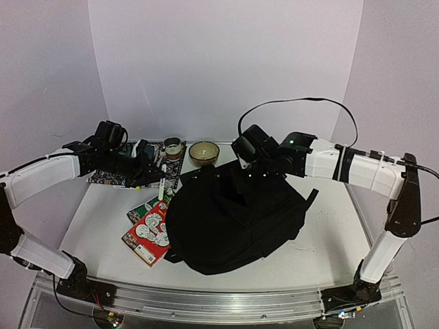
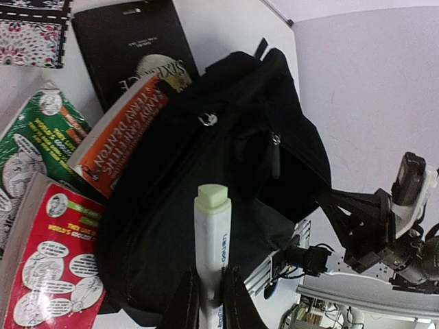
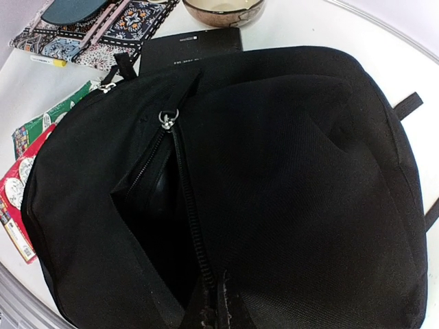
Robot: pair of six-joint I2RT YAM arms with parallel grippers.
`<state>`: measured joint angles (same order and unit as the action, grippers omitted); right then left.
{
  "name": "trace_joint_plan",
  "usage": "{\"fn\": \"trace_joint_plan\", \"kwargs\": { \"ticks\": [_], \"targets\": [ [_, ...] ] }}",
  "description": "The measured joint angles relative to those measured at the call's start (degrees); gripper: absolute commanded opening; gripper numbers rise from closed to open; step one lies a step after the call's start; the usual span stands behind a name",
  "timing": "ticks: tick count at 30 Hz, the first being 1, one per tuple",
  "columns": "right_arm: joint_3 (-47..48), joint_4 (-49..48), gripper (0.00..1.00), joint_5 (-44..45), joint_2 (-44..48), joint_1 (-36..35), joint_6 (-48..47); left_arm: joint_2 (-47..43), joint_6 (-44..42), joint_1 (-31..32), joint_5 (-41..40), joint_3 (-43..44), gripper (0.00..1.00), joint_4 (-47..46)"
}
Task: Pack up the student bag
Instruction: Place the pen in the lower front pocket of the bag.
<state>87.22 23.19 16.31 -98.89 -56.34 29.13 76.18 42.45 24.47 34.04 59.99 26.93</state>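
The student bag [image 1: 233,219] lies flat in the middle of the table, a large black backpack with a front pocket [image 3: 158,219] unzipped and gaping. My right gripper [image 3: 218,305] is shut on the bag's fabric along the zip edge and holds that pocket open; in the top view the right gripper [image 1: 250,179] sits at the bag's far edge. My left gripper [image 2: 210,286] is shut on a white marker [image 2: 212,233] with a pale green cap. The marker [image 1: 162,188] hangs over the books left of the bag.
Red and green comic books [image 1: 149,229] lie left of the bag, partly under it, with an orange book [image 2: 120,130] and a black book [image 2: 130,48]. A patterned cloth mat, a small jar [image 1: 173,147] and a bowl [image 1: 204,152] are at the back.
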Motion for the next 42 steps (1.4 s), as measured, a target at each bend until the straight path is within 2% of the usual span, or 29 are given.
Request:
{"fn": "trace_joint_plan", "kwargs": {
  "ticks": [7, 16, 27, 33, 42],
  "targets": [
    [2.5, 0.0, 0.0, -0.3, -2.1, 0.0, 0.3, 1.6, 3.6, 8.1, 1.3, 0.0, 0.0, -7.5],
    [3.8, 0.0, 0.0, -0.9, -2.7, 0.0, 0.3, 13.6, 7.1, 17.4, 2.0, 3.4, 0.0, -15.0],
    [3.8, 0.0, 0.0, -2.5, -2.8, 0.0, 0.3, 24.0, 9.4, 20.0, 1.4, 12.1, 0.0, -18.0],
    [3.1, -0.7, 0.0, -4.7, -2.8, 0.0, 1.2, 26.6, 13.3, 20.0, -2.4, 15.7, 0.0, -19.8],
    [1.9, -2.0, 0.0, -6.8, -2.5, 0.0, 2.8, 29.7, 21.8, 20.8, -9.8, 15.8, 0.0, -23.4]
  ]
}}
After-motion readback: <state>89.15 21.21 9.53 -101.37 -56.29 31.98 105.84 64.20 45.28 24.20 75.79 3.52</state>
